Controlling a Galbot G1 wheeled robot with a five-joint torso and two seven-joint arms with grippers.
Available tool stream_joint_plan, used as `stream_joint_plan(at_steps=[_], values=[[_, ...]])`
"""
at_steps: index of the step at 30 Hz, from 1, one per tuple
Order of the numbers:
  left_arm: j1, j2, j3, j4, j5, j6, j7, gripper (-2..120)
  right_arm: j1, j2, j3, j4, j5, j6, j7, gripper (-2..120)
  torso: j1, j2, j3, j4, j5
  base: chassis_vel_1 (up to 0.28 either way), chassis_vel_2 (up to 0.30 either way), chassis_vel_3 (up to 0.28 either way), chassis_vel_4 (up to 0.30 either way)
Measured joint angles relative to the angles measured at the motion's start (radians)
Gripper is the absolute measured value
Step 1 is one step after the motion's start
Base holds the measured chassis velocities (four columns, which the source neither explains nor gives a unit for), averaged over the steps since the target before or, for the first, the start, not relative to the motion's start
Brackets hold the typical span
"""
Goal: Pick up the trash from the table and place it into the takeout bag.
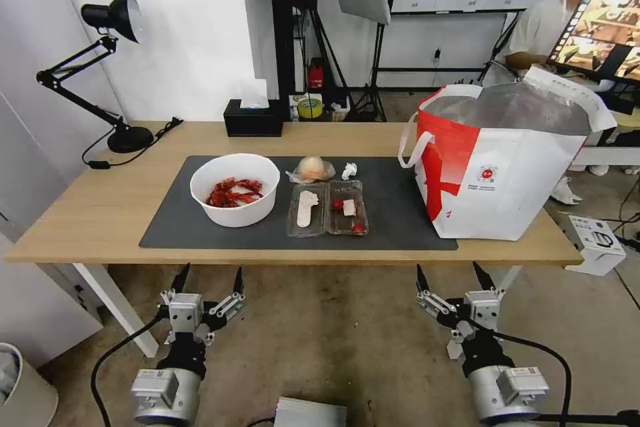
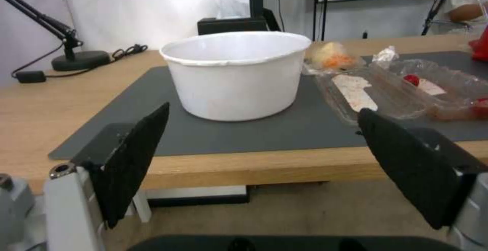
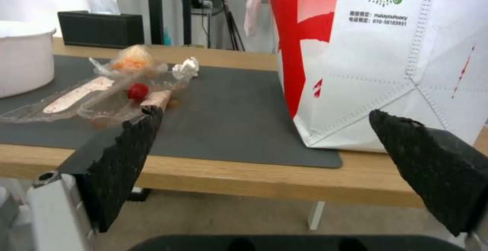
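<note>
Nearest, both arms are held slightly higher than the worktop and short of its front edge: left gripper at about 7 o'clock in the head view, right gripper at about 5, each with fingers spread and nothing held, likely a ready pose before any pick. Past the edge, a dark mat carries all the trash, probably to keep it grouped within reach. On its left sits the white bowl of red shells, directly ahead of the left gripper. Just beside it toward 3 o'clock lies the clear hinged tray, opened flat with red scraps inside. Behind the tray, the wrapped beige lump and the small paper wad lie close together. The takeout bag stands upright at the mat's right end, mouth open upward, overhanging mat and wood near the worktop's right edge. Bare mat between tray and bag leaves a clear approach lane. Farthest back, a black tissue box and a desk lamp stand well apart from the trash.
</note>
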Motion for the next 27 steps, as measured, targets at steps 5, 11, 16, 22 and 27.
stream_joint_plan(at_steps=[5,11,16,22,27], values=[[0.0,0.0,0.0,0.0,0.0,0.0,0.0,100,0.0,0.0,0.0,0.0,0.0,0.0,0.0,100,0.0,0.0,0.0,0.0,0.0,0.0,0.0,0.0,0.0],[0.0,0.0,0.0,0.0,-0.001,0.001,0.0,100,0.0,0.0,0.0,0.0,0.0,0.0,0.0,100,0.0,0.0,0.0,0.0,0.0,0.0,0.0,0.0,0.0],[-0.038,0.03,0.025,0.007,-0.095,0.074,-0.047,100,0.042,-0.054,-0.005,-0.017,0.041,-0.063,-0.006,100,0.0,0.0,0.0,-0.0002,0.0,0.0,0.0,0.0,0.0],[-0.093,0.071,0.061,0.021,-0.228,0.178,-0.116,100,0.131,-0.168,-0.019,-0.057,0.132,-0.2,-0.025,100,0.0,0.0,0.0,0.0,0.0001,0.0,0.0,0.0,0.0],[-0.149,0.115,0.098,0.036,-0.367,0.285,-0.186,100,0.223,-0.285,-0.033,-0.099,0.224,-0.341,-0.042,100,0.0,0.0,0.0,0.0,0.0001,0.0,0.0,0.0,0.0]])
